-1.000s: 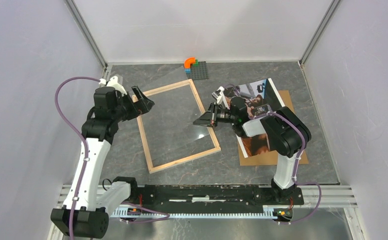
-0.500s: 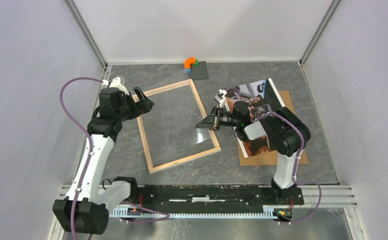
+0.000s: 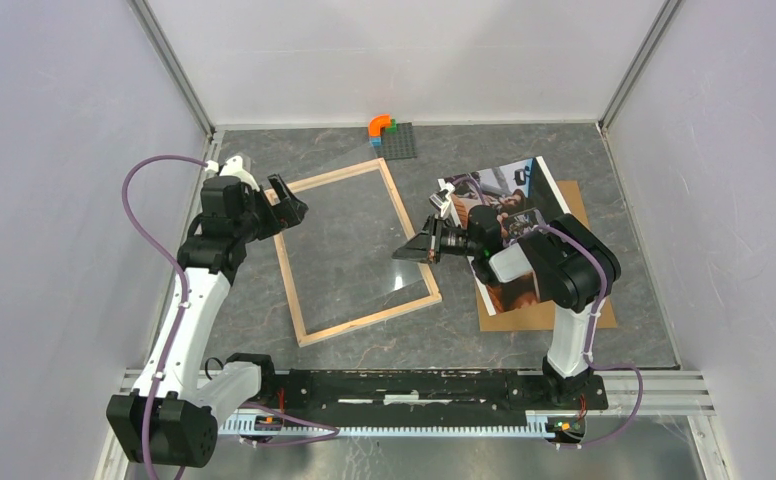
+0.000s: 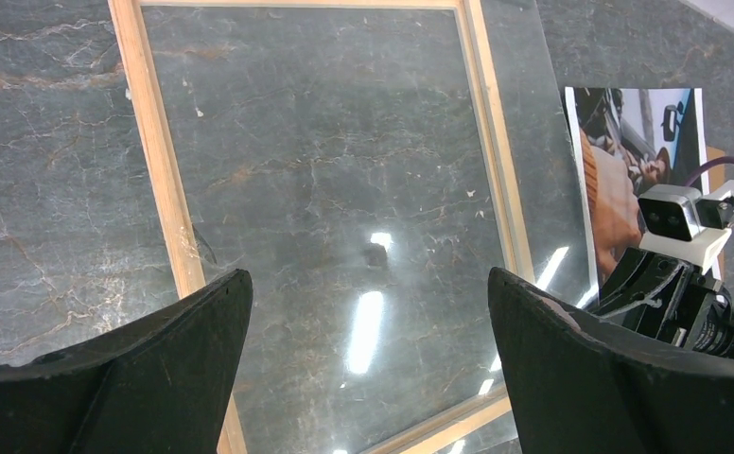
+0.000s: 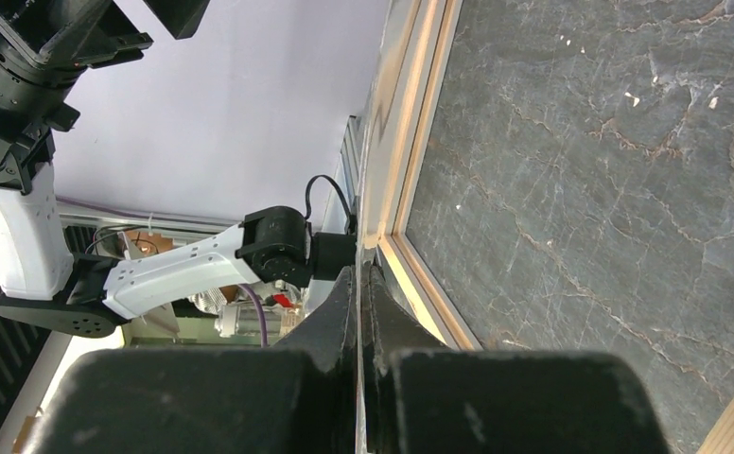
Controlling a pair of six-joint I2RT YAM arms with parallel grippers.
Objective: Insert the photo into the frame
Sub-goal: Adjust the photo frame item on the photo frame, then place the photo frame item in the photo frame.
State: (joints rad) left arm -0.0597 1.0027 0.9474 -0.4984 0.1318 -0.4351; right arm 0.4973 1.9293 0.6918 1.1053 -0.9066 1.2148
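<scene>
The pale wood frame lies flat on the table left of centre, seen close in the left wrist view as frame. A clear pane lies tilted over it, its right edge lifted. My right gripper is shut on that raised edge, and the right wrist view shows the right gripper pinching the thin sheet edge-on. The photo lies at the right on a brown backing board, partly hidden by the right arm. My left gripper hangs open and empty above the frame's far left corner.
A dark grey baseplate with orange, green and blue bricks sits at the back of the table. White walls close in the left, back and right. The arms' mounting rail runs along the near edge.
The right gripper has shifted slightly right and toward the near edge with the pane's edge in it. The left arm has adjusted a little; its gripper stays open by the frame's corner.
</scene>
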